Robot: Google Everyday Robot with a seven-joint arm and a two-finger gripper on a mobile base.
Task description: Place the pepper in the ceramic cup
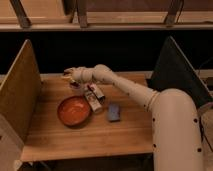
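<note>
My gripper [68,75] hangs over the far left part of the wooden table [100,135], with the white arm [125,86] reaching in from the right. Directly below and slightly right of it sits the small pale ceramic cup [76,85], partly hidden by the gripper. I cannot make out the dark red pepper; it is hidden at the gripper or in the cup.
A wide orange-red bowl [74,111] sits in front of the cup. Two packets [94,97] lie to the bowl's right, and a blue object [114,112] lies further right. A wooden side panel stands at the left [19,90] and a dark one at the right [177,70].
</note>
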